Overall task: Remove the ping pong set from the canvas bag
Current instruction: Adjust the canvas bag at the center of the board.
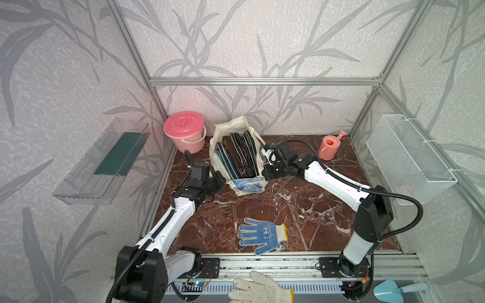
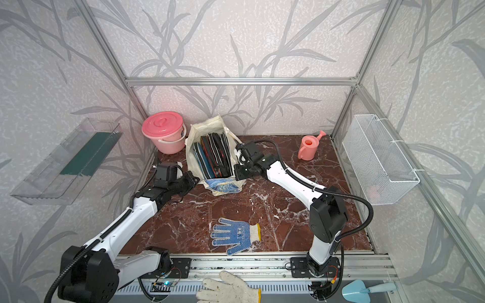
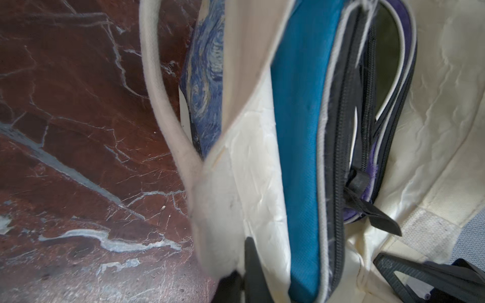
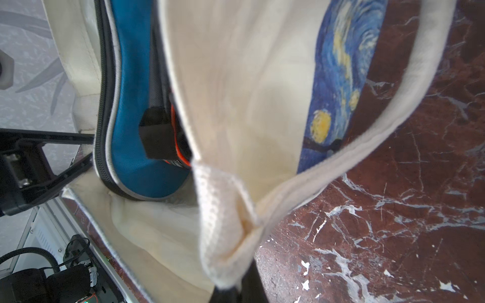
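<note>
The canvas bag (image 1: 223, 131) (image 2: 203, 128) stands at the back of the marble floor with its mouth wide open and its starry print panel (image 1: 248, 185) folded out at the front. The ping pong set (image 1: 237, 154) (image 2: 214, 154) stands on edge inside it: several zip cases in blue, black and red. My left gripper (image 1: 221, 181) (image 3: 244, 265) is shut on the bag's left rim, beside the blue case (image 3: 299, 157). At the right rim, my right gripper (image 1: 265, 173) (image 4: 236, 286) is shut on the cream cloth where a loop handle (image 4: 393, 118) joins it.
A pink lidded bucket (image 1: 185, 131) stands left of the bag and a pink watering can (image 1: 329, 147) at the back right. A blue-dotted glove (image 1: 259, 234) lies near the front, a white glove (image 1: 259, 288) on the rail. A wire basket (image 1: 409, 157) hangs on the right wall.
</note>
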Controlling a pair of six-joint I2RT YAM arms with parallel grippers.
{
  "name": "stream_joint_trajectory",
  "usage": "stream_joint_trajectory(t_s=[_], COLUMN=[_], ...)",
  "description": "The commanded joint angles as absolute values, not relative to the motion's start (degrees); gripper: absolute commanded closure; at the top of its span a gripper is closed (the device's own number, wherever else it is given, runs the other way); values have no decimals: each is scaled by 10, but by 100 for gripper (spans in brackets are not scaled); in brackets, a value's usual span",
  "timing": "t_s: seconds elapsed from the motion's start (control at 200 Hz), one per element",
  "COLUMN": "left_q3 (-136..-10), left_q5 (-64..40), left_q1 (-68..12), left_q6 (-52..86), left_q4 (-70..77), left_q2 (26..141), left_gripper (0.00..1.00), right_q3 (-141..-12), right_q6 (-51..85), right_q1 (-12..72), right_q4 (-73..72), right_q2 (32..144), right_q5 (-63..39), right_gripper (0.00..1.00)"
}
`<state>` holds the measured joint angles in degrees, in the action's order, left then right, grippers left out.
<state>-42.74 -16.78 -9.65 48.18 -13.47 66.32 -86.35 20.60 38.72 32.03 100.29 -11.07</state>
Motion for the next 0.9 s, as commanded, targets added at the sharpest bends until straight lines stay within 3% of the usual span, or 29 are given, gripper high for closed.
stream_joint_trajectory(t_s=[0.0,0.365,0.45,0.575,0.69,0.74,0.895], left_q3=[-398,-370,-374,-382,-382,-379,-374], left_q5=[-85,-73,-79,-89,-98,-99,-104], left_q1=[-85,-87,-88,-93,-96,-97,-97], left_q6=[459,448,447,442,442,443,446], left_q4=[-141,-81,-77,-72,-59,-48,-31], left_q2=[697,729,716,694,683,682,683], left_gripper=[100,100,100,100,100,100,100], right_q3=[-847,-819,-819,-849,-874,-880,-932], right_q6=[197,194,173,140,117,112,88], right_q1=[355,347,361,391,425,441,481], right_q4=[385,375,353,349,342,332,330], right_q2=[1015,1034,1004,962,937,927,930], right_q5=[-46,-10,-9,4,27,41,38], right_gripper=[100,100,80,34,17,0,1])
